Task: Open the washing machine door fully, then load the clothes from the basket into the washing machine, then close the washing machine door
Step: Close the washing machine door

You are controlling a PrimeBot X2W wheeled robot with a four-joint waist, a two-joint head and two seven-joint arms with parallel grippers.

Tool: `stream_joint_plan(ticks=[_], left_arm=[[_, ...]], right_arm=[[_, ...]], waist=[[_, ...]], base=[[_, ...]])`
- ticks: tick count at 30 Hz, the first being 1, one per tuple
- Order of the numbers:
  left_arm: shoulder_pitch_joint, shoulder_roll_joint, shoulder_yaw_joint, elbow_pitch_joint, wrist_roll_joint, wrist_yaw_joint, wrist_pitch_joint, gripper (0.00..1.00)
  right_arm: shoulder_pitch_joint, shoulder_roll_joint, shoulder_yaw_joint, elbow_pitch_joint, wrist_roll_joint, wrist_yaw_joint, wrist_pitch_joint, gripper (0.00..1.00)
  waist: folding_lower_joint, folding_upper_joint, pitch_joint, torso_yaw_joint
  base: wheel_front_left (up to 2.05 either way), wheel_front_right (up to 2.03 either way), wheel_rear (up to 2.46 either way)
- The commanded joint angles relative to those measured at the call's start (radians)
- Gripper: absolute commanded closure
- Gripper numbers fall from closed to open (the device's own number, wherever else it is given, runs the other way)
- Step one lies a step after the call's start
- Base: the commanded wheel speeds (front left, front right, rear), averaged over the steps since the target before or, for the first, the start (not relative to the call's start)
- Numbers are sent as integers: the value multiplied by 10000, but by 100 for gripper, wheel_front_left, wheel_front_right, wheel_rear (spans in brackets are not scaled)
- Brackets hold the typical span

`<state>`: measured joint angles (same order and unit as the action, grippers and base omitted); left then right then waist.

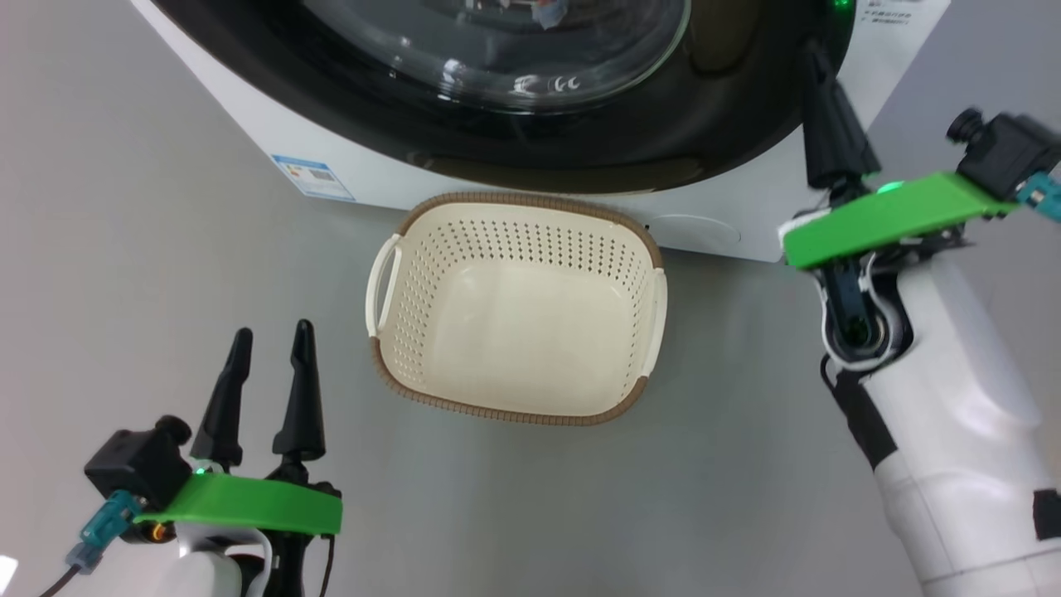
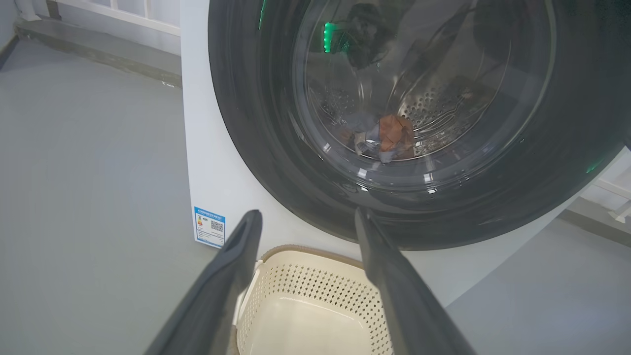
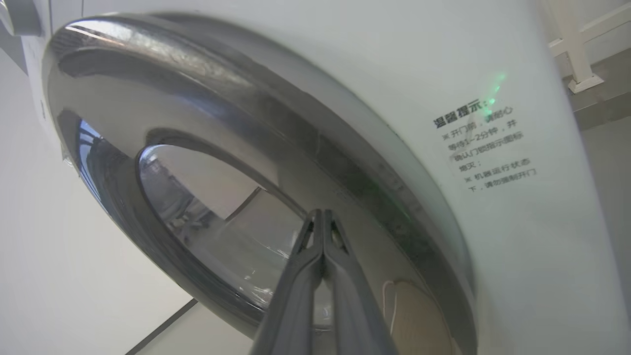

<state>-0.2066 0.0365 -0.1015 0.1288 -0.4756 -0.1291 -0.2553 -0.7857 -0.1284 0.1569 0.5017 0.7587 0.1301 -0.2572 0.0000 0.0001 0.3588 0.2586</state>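
Left of basket (image 1: 530, 200), my left claw (image 1: 272, 329): fingers apart, empty. Right of basket, right claw (image 1: 815, 60): pinched together, tips at door (image 1: 729, 108).

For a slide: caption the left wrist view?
Open left pincer near the empty basket, facing the washing machine door, clothes visible through it.

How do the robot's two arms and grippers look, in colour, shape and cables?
The left gripper and the right gripper each have two long, tapered black fingers. Each wrist bears a flat bright green plate with a small black camera and a teal cable plug. The right forearm is glossy white with black patches.
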Motion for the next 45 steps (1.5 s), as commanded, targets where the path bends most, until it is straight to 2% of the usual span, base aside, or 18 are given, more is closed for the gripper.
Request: stream_joint_plan(ticks=[1,17,31,45], left_arm=[[51,137,321,-59,164,-15,-65,0],[407,637,568,458,232,-15,-65,0],[381,1120,785,618,500,-15,-65,0],[658,1251,1181,692,704,-15,-65,0]], right_arm=[[466,172,324,-271,92,6,-46,0],[2276,-122,663,-517,10,6,-46,0],[3616,-643,610,-547,-95,6,-46,0],[4912,-1215,545,-690,-650,6,-46,0]], waist=[[0,-1,-253,-122],[0,-1,-1366,-1006],[0,-1,-1670,-2011],[0,-1,-2019,-2856]], base=[[0,0,0],[0,0,0],[0,0,0],[0,0,0]])
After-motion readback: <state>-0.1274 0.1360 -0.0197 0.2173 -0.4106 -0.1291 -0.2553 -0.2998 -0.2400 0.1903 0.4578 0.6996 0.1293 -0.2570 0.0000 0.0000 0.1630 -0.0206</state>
